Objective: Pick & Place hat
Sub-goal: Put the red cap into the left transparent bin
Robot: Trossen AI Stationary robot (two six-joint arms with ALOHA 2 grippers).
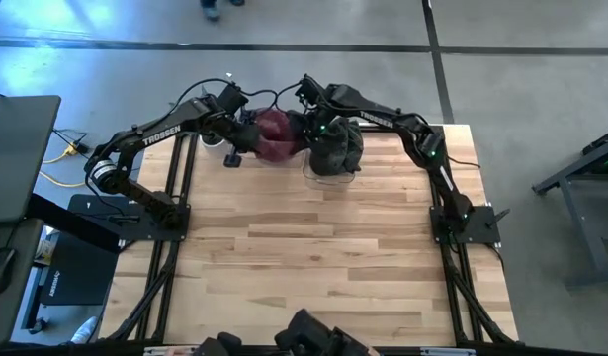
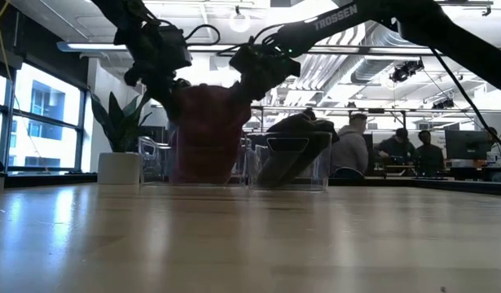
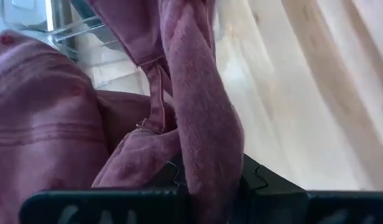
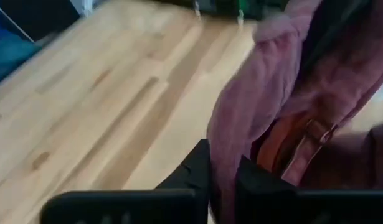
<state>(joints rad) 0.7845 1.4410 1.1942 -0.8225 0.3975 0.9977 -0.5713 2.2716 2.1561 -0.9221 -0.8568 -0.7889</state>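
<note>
From above, the red hat hangs by the tabletop's far edge, between the left gripper and right gripper. From the table, it droops over clear boxes. Each wrist view shows jaws pinched shut on floppy cloth. It looks soft and light; hold the thick folded edge.
</note>
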